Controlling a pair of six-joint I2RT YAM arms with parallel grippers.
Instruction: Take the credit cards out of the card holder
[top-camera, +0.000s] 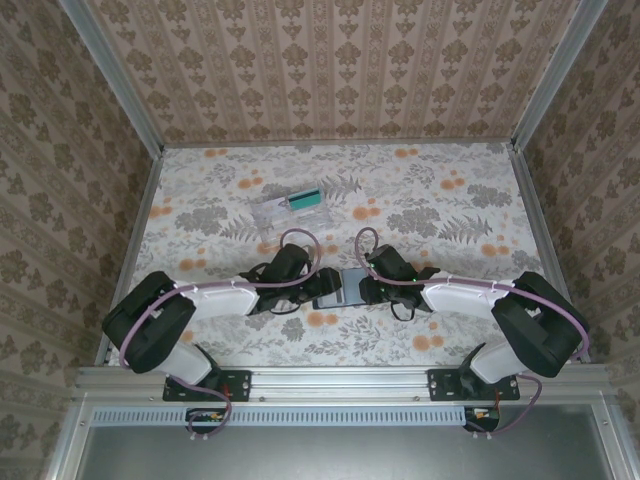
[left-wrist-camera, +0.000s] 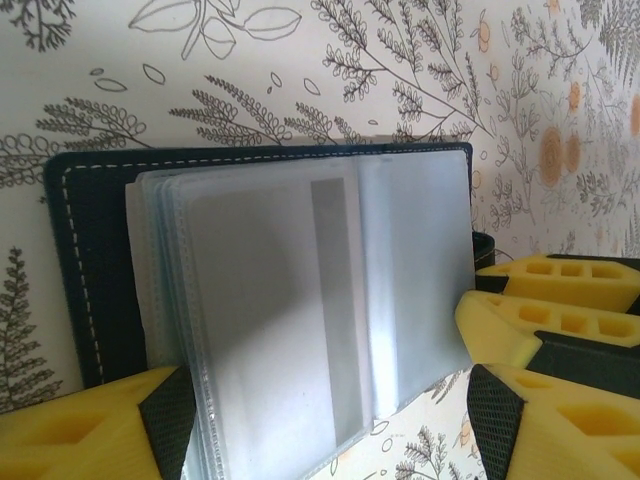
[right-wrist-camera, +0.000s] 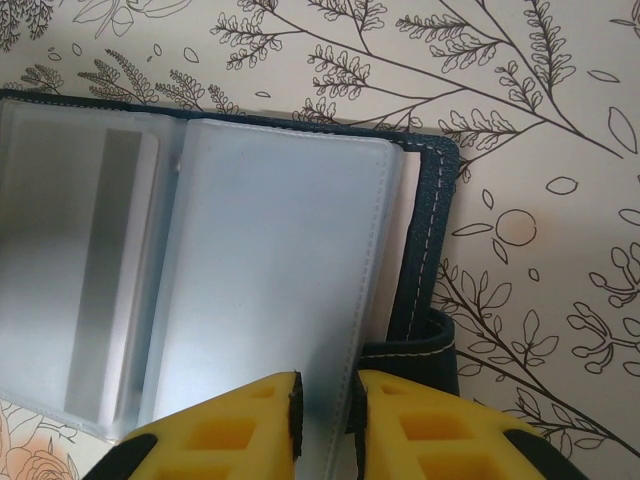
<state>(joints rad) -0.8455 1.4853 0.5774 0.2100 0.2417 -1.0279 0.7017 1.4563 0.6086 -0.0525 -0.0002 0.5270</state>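
Note:
The card holder (top-camera: 336, 291) lies open on the table between both grippers, its dark navy cover (left-wrist-camera: 90, 260) under frosted plastic sleeves. One sleeve holds a pale credit card (left-wrist-camera: 260, 320) with a dark stripe, and the same credit card (right-wrist-camera: 105, 280) appears on the left of the right wrist view. My left gripper (left-wrist-camera: 330, 420) is open, its fingers standing either side of the sleeves' near edge. My right gripper (right-wrist-camera: 325, 410) is shut on the edge of a sleeve of the card holder (right-wrist-camera: 430, 230). A teal credit card (top-camera: 305, 197) lies in the clear box.
A clear plastic box (top-camera: 272, 212) sits on the floral tablecloth behind the grippers, left of centre. Patterned walls with metal rails close in the table on three sides. In the left wrist view, the right gripper's yellow fingers (left-wrist-camera: 560, 310) show beside the holder.

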